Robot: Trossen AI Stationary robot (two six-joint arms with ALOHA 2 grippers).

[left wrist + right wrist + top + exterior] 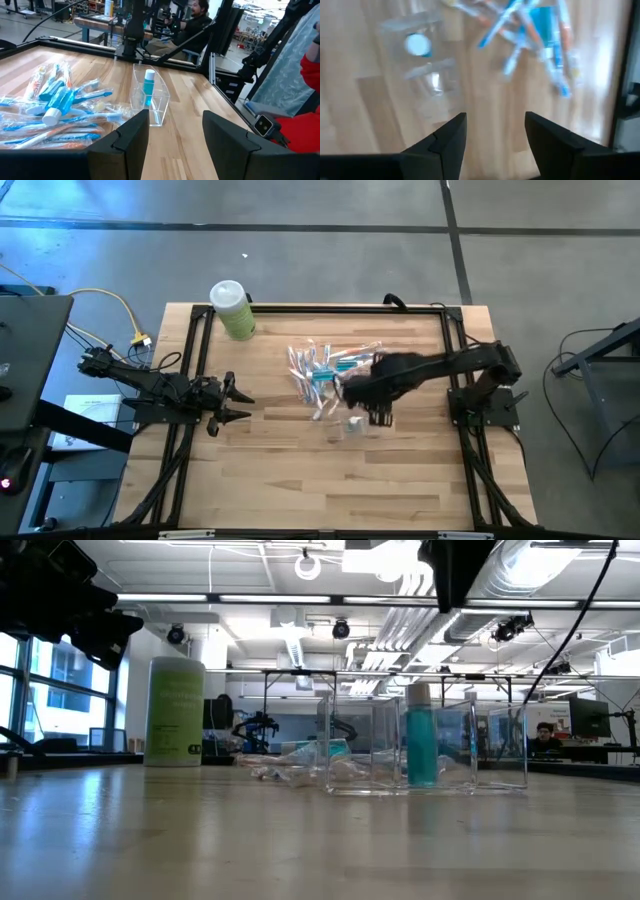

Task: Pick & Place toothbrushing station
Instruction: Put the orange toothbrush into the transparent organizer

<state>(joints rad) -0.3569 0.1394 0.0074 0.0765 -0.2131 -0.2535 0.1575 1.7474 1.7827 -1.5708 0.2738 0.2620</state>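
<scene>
The right gripper (492, 137) hung spread and empty above the holder (422, 60), which held one teal tube (149, 88); the toothbrushes (322, 367) beside it were unplaced. The left gripper (236, 402) waited spread, well apart.

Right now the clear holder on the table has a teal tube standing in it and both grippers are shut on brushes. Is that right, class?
Not quite. The holder does hold the teal tube, but both wrist views show the left gripper and right gripper open, holding nothing.

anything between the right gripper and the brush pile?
Nothing visible. The right gripper, jaws open and empty, hovers by the clear holder; bare wood separates it from the toothbrush pile. The left gripper waits open at the table's left.
</scene>
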